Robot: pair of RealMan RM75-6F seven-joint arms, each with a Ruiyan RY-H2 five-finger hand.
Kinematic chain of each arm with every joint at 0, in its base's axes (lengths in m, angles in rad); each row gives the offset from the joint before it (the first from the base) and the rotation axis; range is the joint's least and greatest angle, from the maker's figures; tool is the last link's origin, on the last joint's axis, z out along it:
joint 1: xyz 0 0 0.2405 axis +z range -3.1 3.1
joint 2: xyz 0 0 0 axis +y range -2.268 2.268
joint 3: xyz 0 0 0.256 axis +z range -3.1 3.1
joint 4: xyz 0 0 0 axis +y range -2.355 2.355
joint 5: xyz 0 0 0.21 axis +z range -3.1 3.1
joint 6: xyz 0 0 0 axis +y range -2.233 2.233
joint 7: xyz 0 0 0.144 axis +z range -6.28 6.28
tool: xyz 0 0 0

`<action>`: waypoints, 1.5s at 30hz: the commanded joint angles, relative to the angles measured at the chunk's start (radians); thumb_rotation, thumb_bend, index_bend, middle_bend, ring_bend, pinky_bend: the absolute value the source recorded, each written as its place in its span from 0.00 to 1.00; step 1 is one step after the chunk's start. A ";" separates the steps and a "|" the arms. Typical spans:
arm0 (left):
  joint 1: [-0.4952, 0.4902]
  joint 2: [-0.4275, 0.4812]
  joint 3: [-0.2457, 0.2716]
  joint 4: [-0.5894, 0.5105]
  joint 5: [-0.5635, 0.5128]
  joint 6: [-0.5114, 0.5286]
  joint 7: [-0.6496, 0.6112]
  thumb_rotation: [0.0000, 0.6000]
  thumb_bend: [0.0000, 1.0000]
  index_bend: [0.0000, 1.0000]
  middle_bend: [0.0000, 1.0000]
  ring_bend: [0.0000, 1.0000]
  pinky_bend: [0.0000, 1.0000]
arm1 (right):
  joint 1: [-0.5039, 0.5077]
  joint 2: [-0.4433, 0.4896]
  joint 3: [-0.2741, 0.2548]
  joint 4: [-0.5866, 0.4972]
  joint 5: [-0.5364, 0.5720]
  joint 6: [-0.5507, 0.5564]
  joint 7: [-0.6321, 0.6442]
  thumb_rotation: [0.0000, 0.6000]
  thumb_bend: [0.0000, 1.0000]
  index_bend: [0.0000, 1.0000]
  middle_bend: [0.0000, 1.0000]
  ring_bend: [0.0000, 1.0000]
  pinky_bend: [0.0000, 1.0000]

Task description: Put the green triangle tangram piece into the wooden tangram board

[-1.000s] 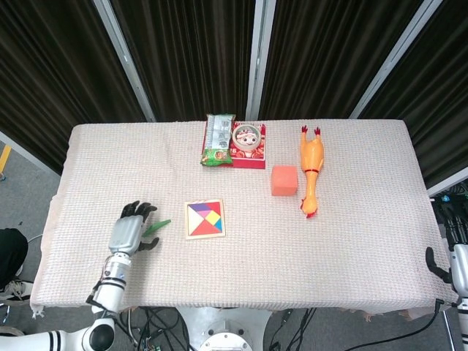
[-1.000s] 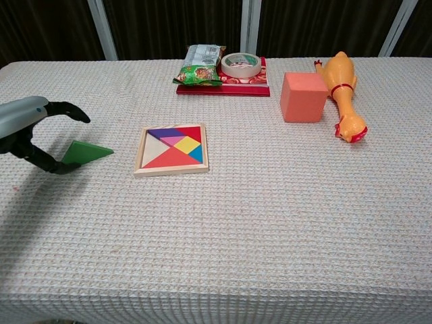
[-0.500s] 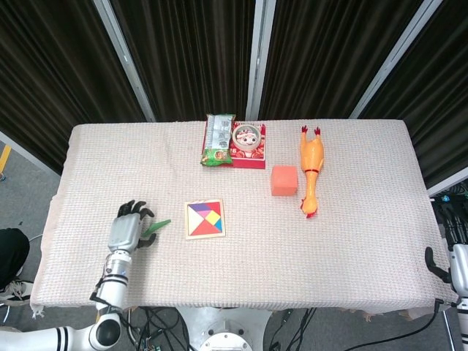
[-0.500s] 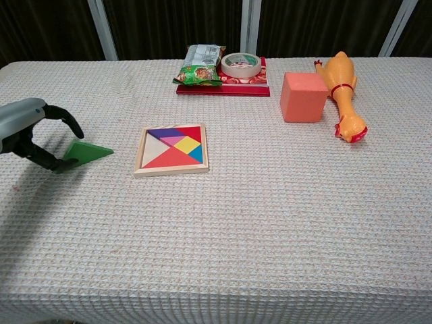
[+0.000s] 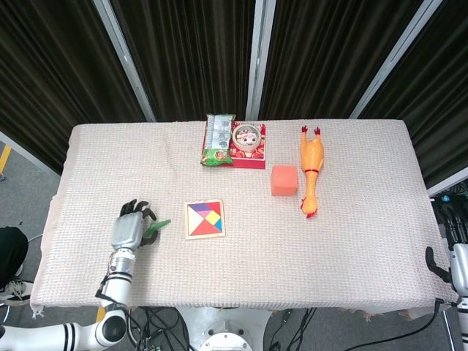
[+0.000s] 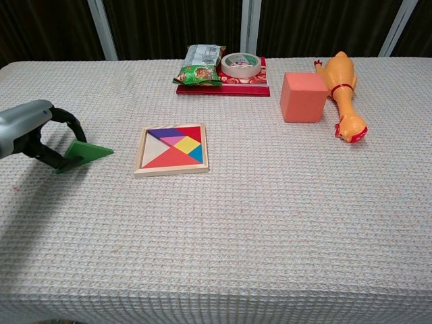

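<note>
The green triangle point(image 6: 90, 152) is tilted up on one edge on the cloth, left of the wooden tangram board point(image 6: 141, 154); the head view shows the triangle point(image 5: 159, 224) and the board point(image 5: 187, 221) too. My left hand point(image 6: 30, 131) curls over the triangle's left end, with dark fingers on its top edge and the thumb at its near corner, pinching it. In the head view this hand point(image 5: 129, 228) curls around the piece. The board holds coloured pieces and has a bare wooden patch at its upper left. My right hand point(image 5: 447, 265) shows only partly at the far right edge, off the table.
At the back middle a green snack bag point(image 6: 200, 65) and a tape roll point(image 6: 241, 65) rest on a red box point(image 6: 223, 88). An orange cube point(image 6: 303, 97) and a rubber chicken point(image 6: 341, 90) lie at the back right.
My left hand's fingers have closed down from a wide spread onto the green triangle's left end. The triangle, the board and the right hand stay where they were.
</note>
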 commanded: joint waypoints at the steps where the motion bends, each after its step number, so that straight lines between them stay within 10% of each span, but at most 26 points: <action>1: -0.003 -0.002 0.000 0.001 -0.003 0.001 0.004 1.00 0.33 0.44 0.16 0.00 0.00 | 0.000 -0.001 -0.001 0.002 0.000 -0.002 0.002 1.00 0.42 0.00 0.00 0.00 0.00; 45: -0.040 -0.007 -0.010 -0.073 -0.012 0.073 0.058 1.00 0.45 0.55 0.23 0.01 0.00 | 0.001 -0.025 -0.001 0.040 0.006 -0.009 0.016 1.00 0.42 0.00 0.00 0.00 0.00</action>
